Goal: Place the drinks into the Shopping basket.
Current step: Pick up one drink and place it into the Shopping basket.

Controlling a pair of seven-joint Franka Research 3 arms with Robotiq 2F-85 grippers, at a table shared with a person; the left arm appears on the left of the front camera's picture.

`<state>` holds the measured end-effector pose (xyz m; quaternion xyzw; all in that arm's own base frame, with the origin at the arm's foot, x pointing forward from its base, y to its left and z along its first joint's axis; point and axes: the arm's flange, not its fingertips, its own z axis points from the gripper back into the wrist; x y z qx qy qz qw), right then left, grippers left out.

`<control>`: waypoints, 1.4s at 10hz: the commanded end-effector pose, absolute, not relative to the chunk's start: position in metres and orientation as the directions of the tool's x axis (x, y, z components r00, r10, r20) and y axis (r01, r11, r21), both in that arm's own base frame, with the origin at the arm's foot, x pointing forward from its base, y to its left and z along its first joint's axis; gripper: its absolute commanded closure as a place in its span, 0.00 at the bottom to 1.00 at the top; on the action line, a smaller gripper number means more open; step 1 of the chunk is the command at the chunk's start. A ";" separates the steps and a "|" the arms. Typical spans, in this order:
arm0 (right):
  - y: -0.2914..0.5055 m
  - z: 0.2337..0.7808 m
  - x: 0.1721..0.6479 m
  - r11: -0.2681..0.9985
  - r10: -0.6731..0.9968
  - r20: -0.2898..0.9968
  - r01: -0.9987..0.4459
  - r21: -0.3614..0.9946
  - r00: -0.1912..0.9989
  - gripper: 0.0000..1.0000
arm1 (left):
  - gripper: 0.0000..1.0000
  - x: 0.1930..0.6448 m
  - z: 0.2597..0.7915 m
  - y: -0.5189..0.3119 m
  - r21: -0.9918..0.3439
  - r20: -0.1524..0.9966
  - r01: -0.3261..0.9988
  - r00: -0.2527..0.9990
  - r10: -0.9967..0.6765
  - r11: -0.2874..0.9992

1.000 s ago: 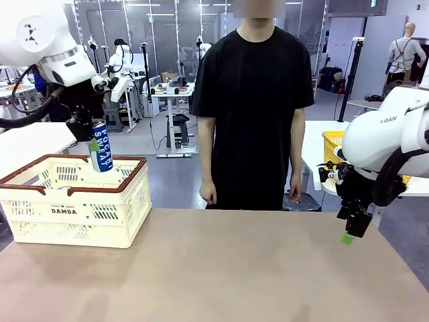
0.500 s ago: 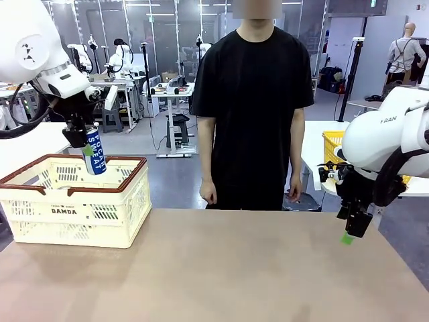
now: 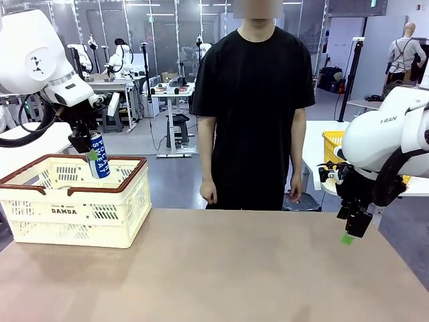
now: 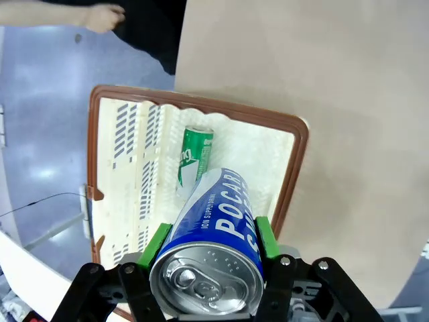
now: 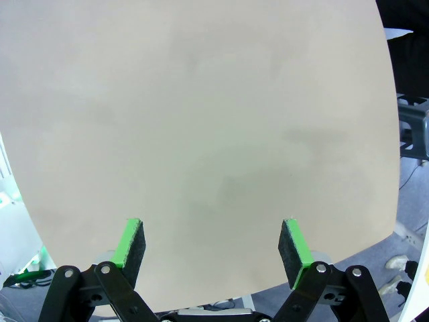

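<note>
left gripper [image 4: 213,243] clamped blue can [image 4: 218,231] above basket [image 3: 131,166] | right gripper [image 5: 212,249] wide open, empty | risk: dropped can strikes green can [image 4: 194,163]

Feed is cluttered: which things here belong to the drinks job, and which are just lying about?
Job:
- blue Pocari Sweat can, in the left hand
- green can, in the basket
- cream Damda basket

Lying about:
- yellow mesh basket
- table

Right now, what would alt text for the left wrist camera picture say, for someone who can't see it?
The left gripper clamps a blue Pocari Sweat can above the open cream shopping basket, where a green can already lies on its side. The tan table lies beside the basket.
</note>
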<state>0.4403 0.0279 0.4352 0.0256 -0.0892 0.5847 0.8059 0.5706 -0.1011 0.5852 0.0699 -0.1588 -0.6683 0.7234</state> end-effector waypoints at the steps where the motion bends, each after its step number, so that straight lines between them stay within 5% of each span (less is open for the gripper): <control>1: 0.027 0.435 0.439 0.316 0.938 0.171 -0.947 -0.062 0.302 0.00 | 1.00 0.566 0.589 -0.103 0.316 0.127 0.944 0.059 -0.990 0.096; 5: 0.027 0.435 0.439 0.316 0.938 0.171 -0.947 -0.062 0.302 0.00 | 1.00 0.566 0.589 -0.103 0.316 0.127 0.944 0.059 -0.990 0.096; 6: 0.027 0.435 0.439 0.316 0.938 0.171 -0.947 -0.062 0.302 0.00 | 0.41 0.570 0.584 -0.104 0.310 0.133 0.946 0.052 -0.990 0.092; 14: 0.027 0.435 0.439 0.316 0.938 0.171 -0.947 -0.062 0.302 0.00 | 0.41 0.649 0.532 -0.076 0.197 0.156 0.979 -0.085 -0.984 -0.054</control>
